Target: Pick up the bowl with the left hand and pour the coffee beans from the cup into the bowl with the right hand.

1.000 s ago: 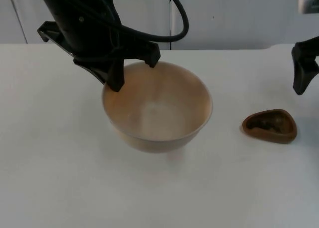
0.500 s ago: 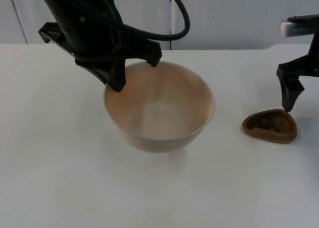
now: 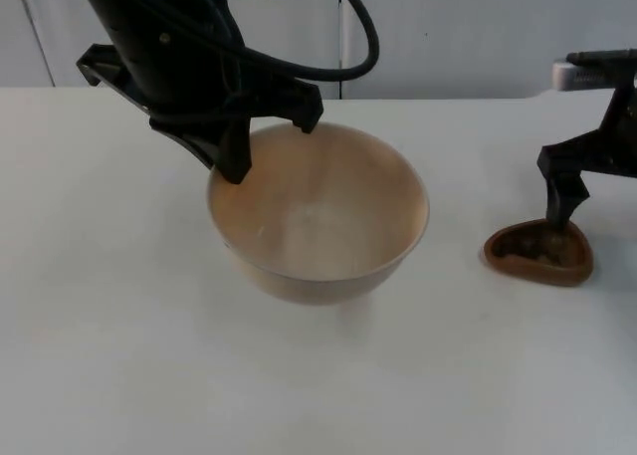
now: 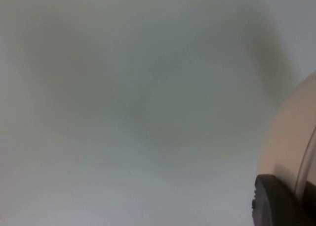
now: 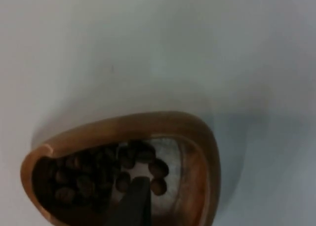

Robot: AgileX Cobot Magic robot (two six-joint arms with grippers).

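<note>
On the white table (image 3: 119, 355), the cup (image 3: 538, 253) sits directly under the open right end effector (image 3: 565, 208).

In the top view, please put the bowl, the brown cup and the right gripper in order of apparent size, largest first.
1. bowl, held at its rim by the left gripper, clearly the largest.
2. and 3. cup and right gripper look about alike; the gripper is above the cup, nearer the camera, so this order is unsure.

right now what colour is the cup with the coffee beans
The cup is a glossy reddish brown, with dark coffee beans inside; the right wrist view shows it best.
</note>
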